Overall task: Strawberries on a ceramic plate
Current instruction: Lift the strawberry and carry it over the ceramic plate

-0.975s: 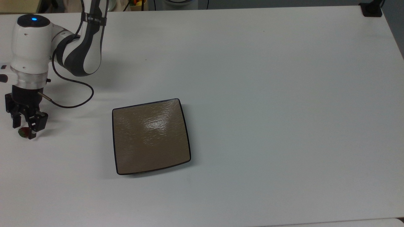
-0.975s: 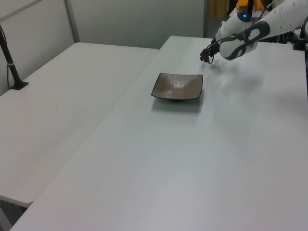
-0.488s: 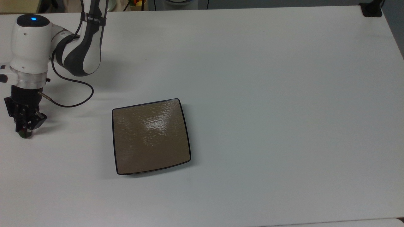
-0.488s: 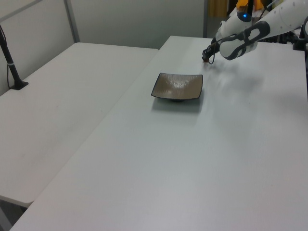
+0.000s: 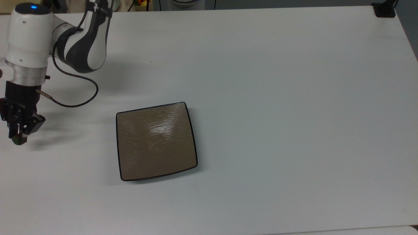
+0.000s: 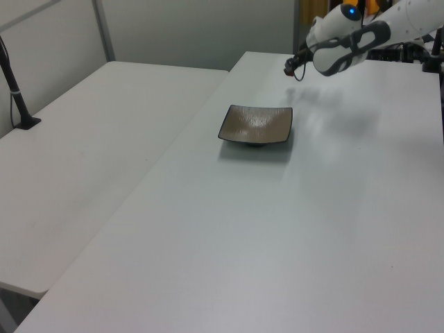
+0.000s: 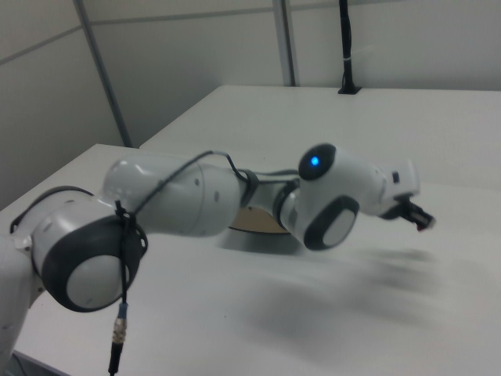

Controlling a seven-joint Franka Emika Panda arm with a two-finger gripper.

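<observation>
My gripper (image 5: 18, 136) hangs at the top view's far left, well left of the plate, shut on the tiny strawberry (image 5: 17, 141), whose dark green and red end shows just under the fingertips. In the left view the gripper (image 6: 290, 67) is raised above the table, beyond the plate's far right corner. The right view has the strawberry (image 7: 427, 223) as a red speck at the gripper's (image 7: 421, 218) tip. The ceramic plate (image 5: 156, 140) is square, glossy, tan-brown with a dark rim, and bare; it lies flat on the white table (image 6: 255, 125). The arm hides most of the plate (image 7: 252, 222) in the right view.
The arm's cable (image 5: 76, 98) loops over the table between the gripper and the plate. A black mount (image 5: 384, 9) sits at the top view's far right corner. A second white table (image 6: 90, 139) with a black post (image 6: 15, 87) stands at the left view's left.
The gripper's fingers closed around the strawberry, then rose off the table with it, drifting slightly toward the top view's left. The plate has not moved.
</observation>
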